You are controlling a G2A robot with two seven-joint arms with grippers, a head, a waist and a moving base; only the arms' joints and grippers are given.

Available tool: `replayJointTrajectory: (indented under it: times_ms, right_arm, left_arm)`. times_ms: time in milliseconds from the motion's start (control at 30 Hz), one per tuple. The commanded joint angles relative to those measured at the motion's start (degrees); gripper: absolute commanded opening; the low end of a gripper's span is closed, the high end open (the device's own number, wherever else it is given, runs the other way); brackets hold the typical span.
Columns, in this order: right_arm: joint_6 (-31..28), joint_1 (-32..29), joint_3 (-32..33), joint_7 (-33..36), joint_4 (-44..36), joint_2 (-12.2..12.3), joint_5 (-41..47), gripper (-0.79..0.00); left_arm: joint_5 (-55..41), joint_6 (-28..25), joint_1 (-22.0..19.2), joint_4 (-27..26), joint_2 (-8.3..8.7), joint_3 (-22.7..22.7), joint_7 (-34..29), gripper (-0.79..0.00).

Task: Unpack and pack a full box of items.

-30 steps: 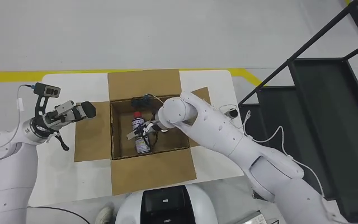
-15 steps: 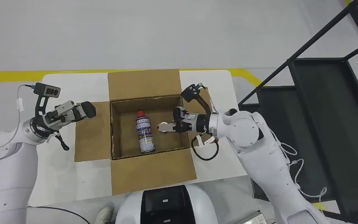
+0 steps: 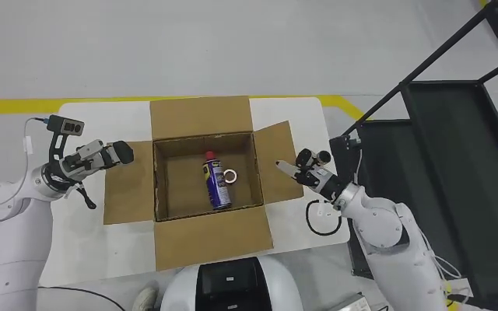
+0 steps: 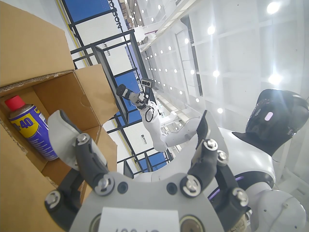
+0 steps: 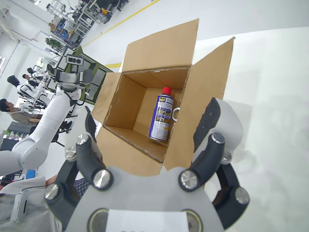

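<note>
A white table (image 3: 78, 249) stands on a pale floor crossed by a yellow line (image 3: 78, 102), with a dark metal frame (image 3: 436, 93) off to your robot's right. In the middle of the table you have the cardboard box (image 3: 201, 117) with all four flaps folded outward. The spray can (image 3: 217, 180) lies on its side on the box floor, slightly towards the robot's right of centre. Its long axis runs from the far wall to the near wall. The red cap points away from the robot and the base points back towards it, skewed a little to the robot's right. The can's body is blue with a yellow patch of bold print. In the right wrist view you also see a panel of small pictures and fine text along its side, too small to make out. A small pale ring (image 3: 231, 177) sits against the can's right side about halfway along, apparently touching it. Your left gripper (image 3: 123, 152) hangs over the outer edge of the left flap, outside the box, with its fingers spread apart and nothing between them. Your right gripper (image 3: 289, 165) hangs over the outer edge of the right flap, also outside the box. Its fingers are likewise spread wide and holding nothing.
</note>
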Motion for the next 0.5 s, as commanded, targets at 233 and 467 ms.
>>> replayJointTrajectory:
  times_ms: [233,467]
  right_arm:
    - [-0.29,0.05,0.01,0.0,0.05,0.0,0.1,0.0]
    - [1.38,-0.7,2.36,-3.83,-0.14,0.0,0.1,0.0]
  left_arm:
    - [0.0,0.0,0.0,0.0,0.0,0.0,0.0,0.0]
    - [0.0,0.0,0.0,0.0,0.0,0.0,0.0,0.0]
